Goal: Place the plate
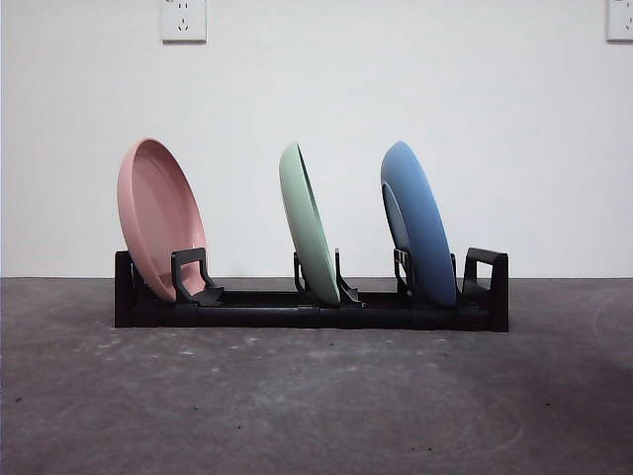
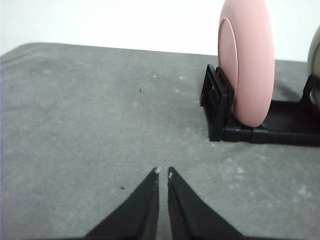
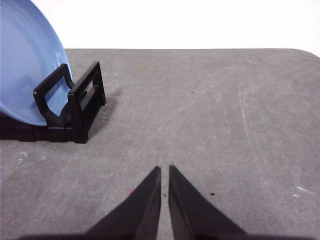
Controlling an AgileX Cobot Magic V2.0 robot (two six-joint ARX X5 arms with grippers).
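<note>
Nearest in the wrist views: left gripper point(image 2: 163, 172) low over bare grey table point(image 1: 316, 396), jaws pinched nearly together w/ only a thin slit, holding nothing. Right gripper point(image 3: 165, 169) same: jaws almost closed, empty, over bare tabletop. Neither arm shows in front view.

Further back, black rack point(image 1: 297, 309) sits on the table, running side to side. Three plates stand on edge in its slots, all leaning to the left in front view. Pink plate point(image 1: 158, 216) in the end slot at left, just beyond the left gripper & well apart from it. Green plate point(image 1: 309, 223) in the middle slot. Blue plate point(image 1: 417, 220) in the slot near the right end, beside the rack's end bracket; right wrist view has it off to one side, apart from the right gripper.

Behind: white wall point(image 1: 396, 89) w/ two sockets, one point(image 1: 184, 20) above the pink plate.
</note>
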